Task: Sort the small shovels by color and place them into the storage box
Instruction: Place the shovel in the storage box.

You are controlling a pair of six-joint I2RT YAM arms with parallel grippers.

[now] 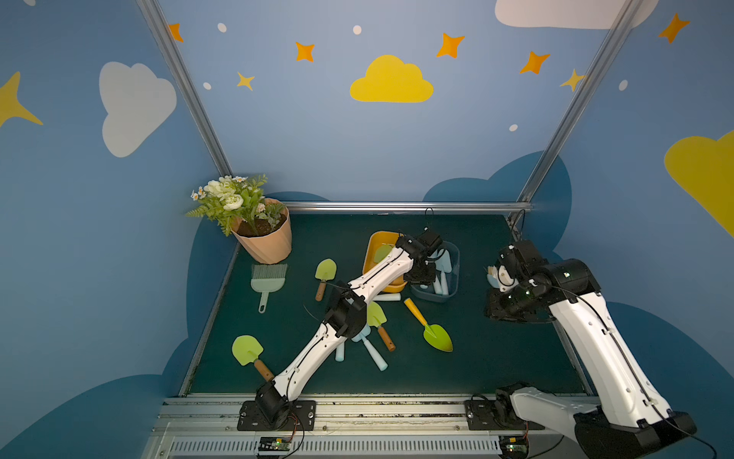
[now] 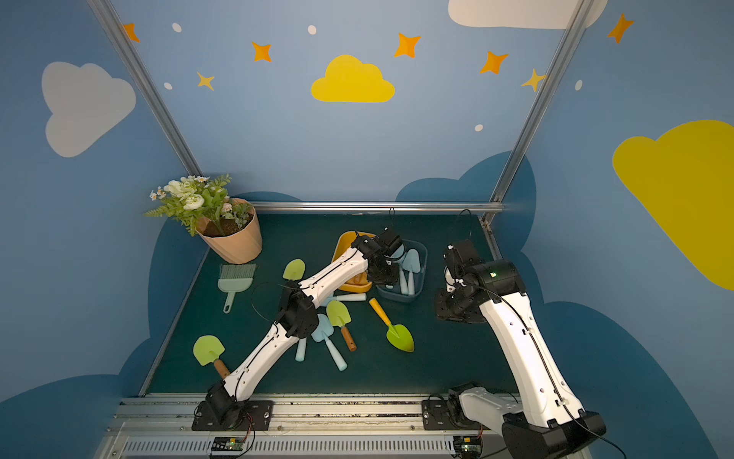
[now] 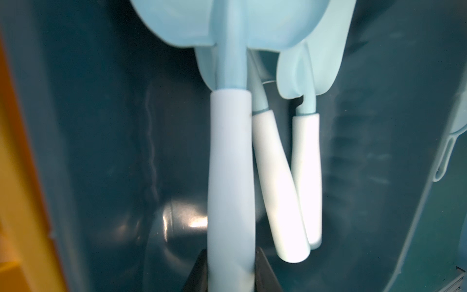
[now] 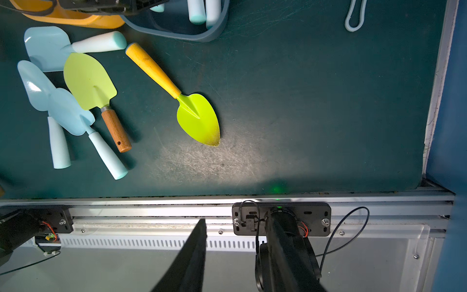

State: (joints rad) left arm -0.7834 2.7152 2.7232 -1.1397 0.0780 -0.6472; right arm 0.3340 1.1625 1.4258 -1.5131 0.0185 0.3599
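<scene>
Shovels are spread over the green mat (image 1: 496,357) and two bins. Down inside the blue bin (image 3: 101,126), the left gripper (image 3: 231,255) has its jaws closed tight on the pale handle of a light blue shovel (image 3: 231,164), whose blade points away from the wrist camera. Two more blue shovels (image 3: 278,189) lie just beside it in the same bin. Next to it, the orange bin (image 1: 371,254) holds a green shovel blade (image 1: 383,252), partly hidden by the arm. At the right side of the mat the right gripper (image 4: 237,220) is raised, its fingers apart with nothing between them. An orange-handled green shovel (image 4: 197,118) lies alone on the mat. Near it a wooden-handled green shovel (image 4: 91,83) overlaps a cluster of three blue shovels (image 4: 70,111). Two further green shovels (image 1: 325,272) lie toward the flower pot (image 1: 266,246) and the brush (image 1: 268,280).
</scene>
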